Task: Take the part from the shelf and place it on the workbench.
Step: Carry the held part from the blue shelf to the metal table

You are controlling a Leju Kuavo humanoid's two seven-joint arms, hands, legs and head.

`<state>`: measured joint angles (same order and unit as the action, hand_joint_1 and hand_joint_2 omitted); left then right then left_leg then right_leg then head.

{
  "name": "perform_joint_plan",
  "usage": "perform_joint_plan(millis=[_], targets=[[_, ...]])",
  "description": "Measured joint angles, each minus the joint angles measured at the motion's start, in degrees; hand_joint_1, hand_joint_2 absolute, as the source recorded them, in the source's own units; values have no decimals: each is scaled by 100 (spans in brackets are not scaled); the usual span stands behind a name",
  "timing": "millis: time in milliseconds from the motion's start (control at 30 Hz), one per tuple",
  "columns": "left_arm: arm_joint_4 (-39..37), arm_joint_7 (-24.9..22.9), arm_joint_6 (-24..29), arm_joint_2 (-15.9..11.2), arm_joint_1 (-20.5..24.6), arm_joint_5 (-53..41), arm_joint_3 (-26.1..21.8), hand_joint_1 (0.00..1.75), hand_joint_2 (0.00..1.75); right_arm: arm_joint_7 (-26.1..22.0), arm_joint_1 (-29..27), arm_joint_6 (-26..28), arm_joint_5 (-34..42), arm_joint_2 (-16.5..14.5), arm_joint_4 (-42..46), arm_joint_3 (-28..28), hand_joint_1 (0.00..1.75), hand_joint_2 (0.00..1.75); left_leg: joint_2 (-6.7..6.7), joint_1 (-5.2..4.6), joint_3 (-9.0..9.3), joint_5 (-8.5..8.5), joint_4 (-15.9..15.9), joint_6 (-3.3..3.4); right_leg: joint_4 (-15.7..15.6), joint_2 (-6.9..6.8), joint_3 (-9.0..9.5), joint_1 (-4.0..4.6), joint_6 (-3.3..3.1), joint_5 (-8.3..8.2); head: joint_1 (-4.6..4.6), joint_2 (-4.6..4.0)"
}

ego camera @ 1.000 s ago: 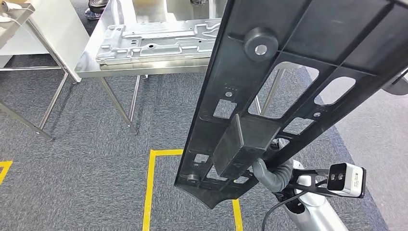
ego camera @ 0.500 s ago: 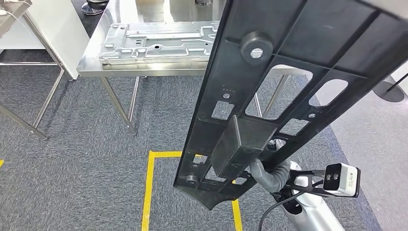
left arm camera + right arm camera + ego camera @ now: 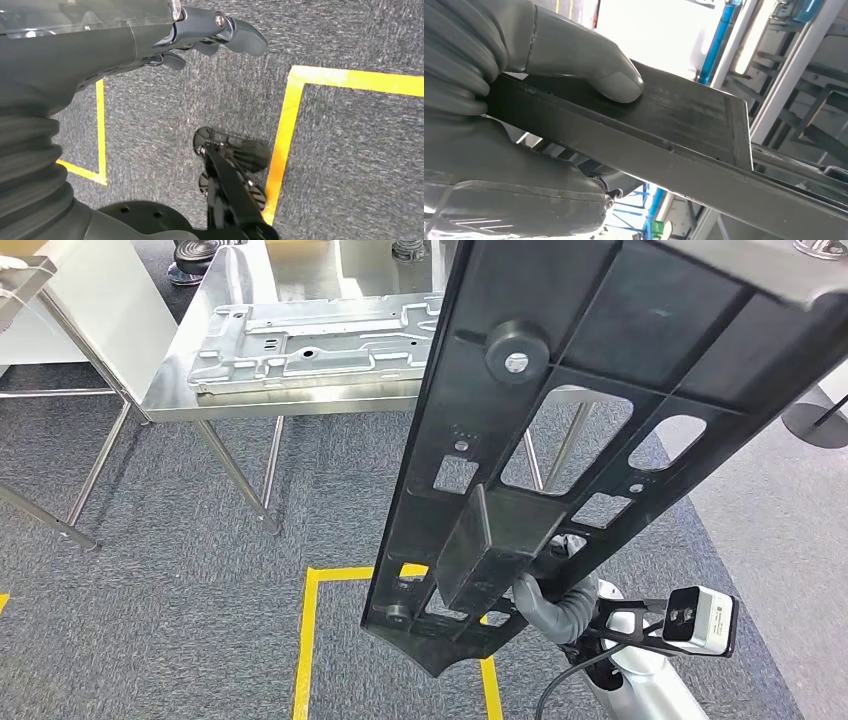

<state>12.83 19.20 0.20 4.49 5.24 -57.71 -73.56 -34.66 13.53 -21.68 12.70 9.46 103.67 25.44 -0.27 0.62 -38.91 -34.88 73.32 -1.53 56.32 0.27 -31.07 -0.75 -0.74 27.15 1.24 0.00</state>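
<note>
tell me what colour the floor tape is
Yellow floor tape on grey carpet, clearest in the head view.

The part (image 3: 560, 430) is a long black plastic panel with ribs, several rectangular and oval cut-outs, 1 round boss and a boxy block near its lower end; it is standing steeply tilted above the right hand (image 3: 555, 605). That hand is gripping it at the lower end, the thumb (image 3: 589, 62) pressing on 1 flat face. The workbench (image 3: 200, 400), a steel table carrying a stamped metal plate, is lying well beyond the hand, apart from the part.
</note>
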Motion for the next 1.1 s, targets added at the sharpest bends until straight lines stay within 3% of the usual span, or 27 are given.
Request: perform_joint_plan(millis=[33,67,133,200,300,367,500,533,567,633,700,833,900,1000,1033,1067,1100], targets=[[0,-1,0,-1,-6,-2,5,0,175,2,-15,-8,-5,-4,0,-1,175,175,0,3,-105,91,66,-2,1,4,50,1,6,42,-1,0],[0,-1,0,-2,-9,-3,10,0,175,2,-25,-16,-8,-8,0,-1,175,175,0,4,-93,300,-102,5,1,7,115,1,16,90,-1,0],[0,-4,0,-5,-13,-3,21,0,175,2,-32,-38,-10,-22,-1,-8,175,175,-1,-1,166,827,-851,50,-7,10,262,1,48,199,-4,-1],[0,-15,3,-7,-9,-1,27,0,175,1,-38,-56,-11,-40,4,-25,175,175,-3,-35,390,1036,-1400,119,-19,15,332,10,105,279,-7,-1],[0,-32,19,-7,-9,5,28,0,175,2,-66,-68,-17,-64,27,-67,175,175,-8,-53,465,949,-1559,230,-4,16,346,18,207,288,-15,1],[0,-33,25,-7,-13,8,29,0,175,1,-65,-80,-21,-69,43,-97,175,175,-15,-31,571,914,-1621,305,277,9,232,12,255,339,-39,1],[0,-33,27,-7,-10,12,30,0,175,2,-86,-93,-26,-70,48,-135,175,175,-18,-40,756,773,-1653,378,1633,5,-689,-2,302,764,-90,0],[0,-33,27,-7,-14,12,30,0,175,2,-93,-93,-26,-70,48,-138,175,175,-21,-46,814,726,-1653,377,1725,5,-839,-2,297,740,-91,0],[0,-33,26,-7,-18,13,30,0,175,2,-95,-94,-26,-70,48,-143,175,175,-25,-51,886,674,-1652,372,1611,5,-886,0,281,596,-92,0],[-2,-32,21,-4,-24,15,30,0,175,2,-96,-94,-26,-70,49,-158,175,175,-30,-59,1040,557,-1656,349,885,-3,-733,21,222,18,-97,0],[-6,-28,17,3,-17,18,30,0,175,4,-98,-93,-26,-73,55,-181,175,175,-28,-71,1132,457,-1665,301,279,-26,-574,64,169,-325,-107,0],[-9,-15,17,-10,-2,21,30,0,175,-10,-123,-90,-21,-93,116,-232,175,175,-11,-82,1228,405,-1599,160,79,-17,-432,62,53,-317,-120,-1],[-9,-12,14,-20,11,22,30,0,175,-27,-124,-91,-11,-101,144,-246,175,175,-8,-65,1028,319,-1172,107,31,-16,-294,37,-2,-268,-90,-1],[-9,-11,14,-27,-1,25,29,0,175,-100,-141,-88,27,-116,180,-252,175,175,-6,-15,325,-64,-133,33,12,-14,-143,38,-33,-141,-60,-1],[-9,-14,16,-31,-12,26,28,0,175,-135,-154,-82,46,-119,193,-260,175,175,-5,-2,156,-128,6,18,12,-8,-85,37,-29,-91,-56,-1],[-9,-16,19,-33,-20,27,28,0,175,-177,-164,-74,67,-121,210,-273,175,175,-4,8,83,-69,-57,13,13,-2,-17,35,-20,-41,-57,-1],[-9,-17,25,-35,-24,28,27,0,175,-219,-172,-68,90,-124,236,-292,175,175,-3,15,102,128,-312,17,13,2,63,33,-8,14,-55,0]])
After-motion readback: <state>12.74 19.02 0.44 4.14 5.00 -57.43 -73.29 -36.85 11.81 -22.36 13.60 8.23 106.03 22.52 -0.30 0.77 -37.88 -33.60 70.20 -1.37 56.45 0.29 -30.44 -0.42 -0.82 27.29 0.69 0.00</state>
